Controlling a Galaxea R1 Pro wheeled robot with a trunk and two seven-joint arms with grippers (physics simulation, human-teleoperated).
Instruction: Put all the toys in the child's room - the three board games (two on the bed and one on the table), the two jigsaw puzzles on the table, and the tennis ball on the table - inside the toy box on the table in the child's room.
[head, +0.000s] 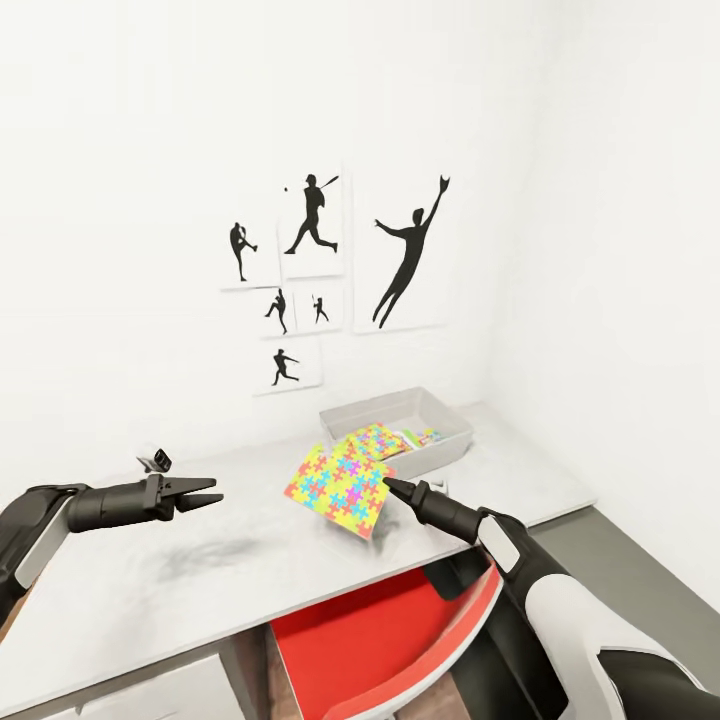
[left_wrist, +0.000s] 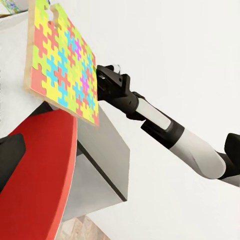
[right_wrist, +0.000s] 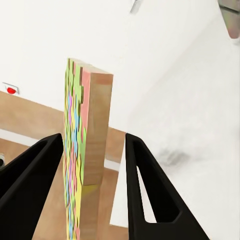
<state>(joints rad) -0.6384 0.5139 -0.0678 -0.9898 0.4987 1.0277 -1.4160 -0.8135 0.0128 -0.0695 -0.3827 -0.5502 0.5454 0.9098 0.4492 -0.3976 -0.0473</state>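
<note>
The right gripper (head: 388, 484) has a jigsaw puzzle (head: 340, 481) between its spread fingers, tilted above the table's (head: 200, 570) front edge. I think it must carry it back to the toy box (head: 452, 425) by the wall. The right wrist view shows gaps beside the puzzle. The left gripper (head: 207, 495) hangs spread and empty.

Bright, even, diffuse light w/ no visible source; white walls (head: 120, 150) nearly blown out. Soft smudgy shadows on the table (head: 200, 570) under the left gripper (head: 205, 495) and beneath the jigsaw puzzle (head: 340, 478) (both faint). Wrist views soft, puzzle smeared in the right one, no obvious edge distortion. Right wrist view: wall and tabletop wash together.
</note>
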